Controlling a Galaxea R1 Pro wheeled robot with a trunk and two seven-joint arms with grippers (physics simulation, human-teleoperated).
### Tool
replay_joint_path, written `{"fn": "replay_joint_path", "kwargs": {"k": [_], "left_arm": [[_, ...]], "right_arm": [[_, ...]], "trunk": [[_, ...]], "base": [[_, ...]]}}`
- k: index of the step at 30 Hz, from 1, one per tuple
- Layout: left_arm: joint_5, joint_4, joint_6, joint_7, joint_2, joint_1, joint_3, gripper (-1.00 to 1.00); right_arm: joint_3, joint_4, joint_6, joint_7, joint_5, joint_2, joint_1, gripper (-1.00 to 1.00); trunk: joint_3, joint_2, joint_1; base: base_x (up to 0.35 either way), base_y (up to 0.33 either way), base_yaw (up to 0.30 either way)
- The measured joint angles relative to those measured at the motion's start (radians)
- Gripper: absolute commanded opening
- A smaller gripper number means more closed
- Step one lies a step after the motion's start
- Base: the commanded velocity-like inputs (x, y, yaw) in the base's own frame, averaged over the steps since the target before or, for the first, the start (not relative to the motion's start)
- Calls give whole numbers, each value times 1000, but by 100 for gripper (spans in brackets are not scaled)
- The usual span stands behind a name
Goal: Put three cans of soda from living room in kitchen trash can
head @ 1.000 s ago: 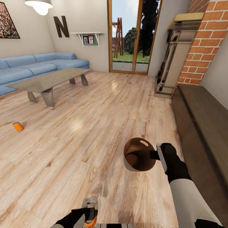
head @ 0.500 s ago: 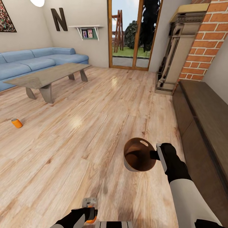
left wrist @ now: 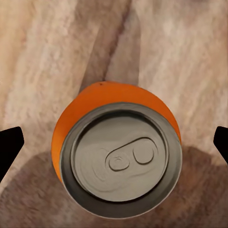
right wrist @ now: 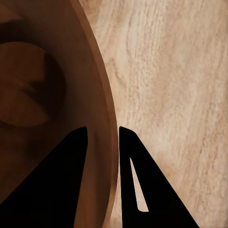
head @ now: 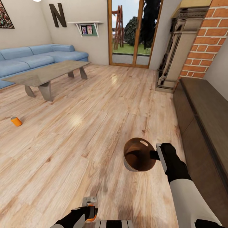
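Note:
One orange can of soda (head: 15, 121) stands upright on the wood floor at the far left. A second orange can of soda (head: 92, 216) stands under my left gripper (head: 91, 211) at the bottom edge. In the left wrist view its silvery top (left wrist: 121, 164) faces the camera, and my left gripper (left wrist: 114, 142) is open, with the black fingertips (left wrist: 9, 147) well clear of its sides. My right gripper (head: 155, 155) is shut on the rim of the tash can (head: 133, 152), held above the floor. Its brown inside (right wrist: 47, 71) is empty.
A low table (head: 47, 74) and a light-blue sofa (head: 28, 60) stand at the back left. A glass door (head: 133, 31) is straight ahead. A brick fireplace (head: 202, 41) and a dark low cabinet (head: 205, 110) line the right side.
The whole room has slid upward in the head view, so the camera has moved. Both arms keep their place in it. Less of the orange can shows under the left gripper.

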Motion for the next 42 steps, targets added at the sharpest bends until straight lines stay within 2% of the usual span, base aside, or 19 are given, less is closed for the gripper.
{"fn": "replay_joint_path", "kwargs": {"k": [6,12,16,32,33,42], "left_arm": [[0,0,-1,0,0,0,0,100],[0,0,-6,0,0,0,-1,100],[0,0,-18,0,0,0,0,100],[0,0,-25,0,0,0,0,100],[0,0,-25,0,0,0,0,-100],[5,0,-53,0,0,0,-1,-100]], "right_arm": [[0,0,0,-1,4,0,0,-100],[0,0,0,0,-2,0,0,-100],[0,0,0,-1,3,0,0,-100],[0,1,0,0,0,-1,0,-100],[0,1,0,0,1,-1,0,-100],[1,2,0,0,1,-2,0,-100]], "trunk": [[-19,-1,2],[-19,-1,2],[-35,-2,4],[-35,-2,4],[-35,-2,4],[-35,-2,4]], "base": [[0,0,0],[0,0,0],[0,0,0],[0,0,0],[0,0,0],[0,0,0]]}}
